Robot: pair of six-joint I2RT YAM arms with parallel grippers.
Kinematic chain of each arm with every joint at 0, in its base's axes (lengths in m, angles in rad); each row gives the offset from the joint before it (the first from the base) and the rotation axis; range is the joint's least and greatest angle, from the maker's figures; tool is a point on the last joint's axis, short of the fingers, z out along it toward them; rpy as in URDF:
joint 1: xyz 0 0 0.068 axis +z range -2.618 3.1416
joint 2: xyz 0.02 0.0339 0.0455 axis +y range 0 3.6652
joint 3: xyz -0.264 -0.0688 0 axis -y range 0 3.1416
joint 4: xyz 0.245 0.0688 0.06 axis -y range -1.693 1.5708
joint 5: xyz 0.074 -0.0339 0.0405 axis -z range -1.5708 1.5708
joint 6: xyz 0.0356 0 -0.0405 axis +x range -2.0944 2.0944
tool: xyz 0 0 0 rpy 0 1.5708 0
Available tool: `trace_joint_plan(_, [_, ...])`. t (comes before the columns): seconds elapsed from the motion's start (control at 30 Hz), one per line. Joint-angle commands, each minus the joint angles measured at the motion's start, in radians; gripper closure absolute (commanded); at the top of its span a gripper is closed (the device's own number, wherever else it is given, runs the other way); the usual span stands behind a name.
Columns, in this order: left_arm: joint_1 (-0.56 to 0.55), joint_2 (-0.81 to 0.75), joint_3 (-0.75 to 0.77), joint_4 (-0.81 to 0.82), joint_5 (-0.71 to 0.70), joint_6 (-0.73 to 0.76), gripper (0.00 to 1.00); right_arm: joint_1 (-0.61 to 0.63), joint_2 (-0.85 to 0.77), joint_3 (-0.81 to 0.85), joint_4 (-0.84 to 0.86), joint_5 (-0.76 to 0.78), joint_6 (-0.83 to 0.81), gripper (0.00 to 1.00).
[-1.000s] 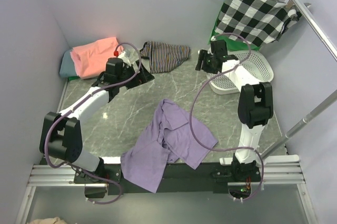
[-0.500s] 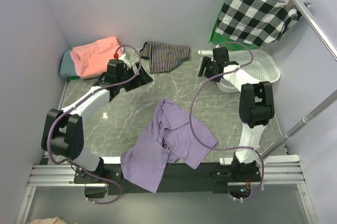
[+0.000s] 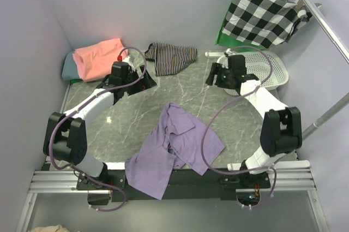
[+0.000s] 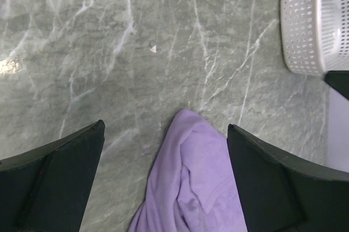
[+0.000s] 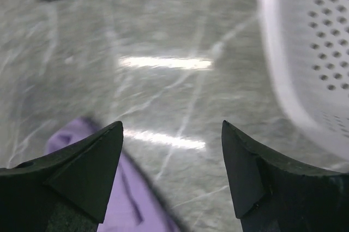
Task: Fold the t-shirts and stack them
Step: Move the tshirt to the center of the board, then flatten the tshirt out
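The right arm has swung its elbow out to the right and its gripper (image 3: 214, 75) has slid nearer, away from the white basket (image 3: 271, 71) — fingers spread wide, holding nothing. The left gripper (image 3: 146, 81) is likewise wide and empty. The lavender t-shirt (image 3: 177, 147) lies crumpled between them, draping over the table's (image 3: 131, 117) near edge. The salmon-pink t-shirt (image 3: 98, 57) sits folded on the grey-teal one (image 3: 67, 69) in the far left corner.

Robot lab booth: plain walls (image 3: 163, 8), aluminium base rails (image 3: 54, 180).
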Motion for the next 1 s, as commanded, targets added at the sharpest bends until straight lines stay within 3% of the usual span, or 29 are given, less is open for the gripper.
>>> trace_joint_plan(0.0, [-0.002,-0.058,0.003,-0.042,-0.032,0.033,0.01,0.131,-0.111,0.026,-0.012,-0.073,-0.090,0.21])
trace_joint_plan(0.23, [-0.072,-0.206,-0.154,-0.109,-0.059,-0.025,0.01,0.278,-0.177,-0.082,-0.117,-0.144,-0.092,0.21])
trace_joint_plan(0.53, [-0.212,-0.384,-0.348,-0.203,-0.294,-0.195,0.01,0.502,-0.243,-0.268,-0.120,-0.171,-0.017,0.24])
trace_joint_plan(0.8, [-0.249,-0.493,-0.480,-0.209,-0.260,-0.257,0.01,0.705,-0.212,-0.305,-0.079,-0.154,0.080,0.25])
trace_joint_plan(0.97, [-0.266,-0.548,-0.546,-0.174,-0.186,-0.267,0.01,0.763,-0.130,-0.280,-0.057,-0.150,0.097,0.25])
